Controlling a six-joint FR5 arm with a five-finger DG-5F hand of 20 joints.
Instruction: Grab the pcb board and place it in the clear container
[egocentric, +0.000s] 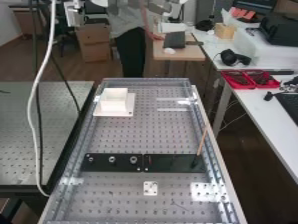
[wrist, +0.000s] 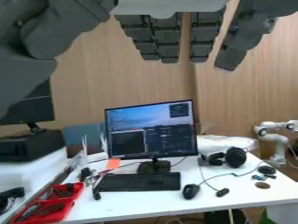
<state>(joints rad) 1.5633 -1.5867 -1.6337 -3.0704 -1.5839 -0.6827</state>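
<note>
While the Hand Is Free, Pick and Place Are Left to Do

Because the dark grey robot hand (wrist: 167, 40) has its fingers extended and apart, clamped on nothing, the grasp is judged not yet made. The wrist view faces a white desk (wrist: 263, 192) with a black keyboard (wrist: 138, 182) and a monitor (wrist: 151, 131), so the hand is not aimed down at the work surface.

Part location: the board and its container cannot be identified with certainty in the high view; the likeliest pair is the small pale square plate with dark holes (egocentric: 150, 188) and the pale square box (egocentric: 114, 99). The plate lies flat on the perforated metal bench (egocentric: 143, 135), on the near side of two dark rectangular panels (egocentric: 112, 162) laid end to end. The box stands on a flat white base (egocentric: 126, 111) toward the bench's far end, well apart from the plate.

Progress: on that reading, the task is at its start. Done: none of the transfer. Left: align the hand above the board, close on its edges, lift, carry past the panels, lower into the container, release.
</note>
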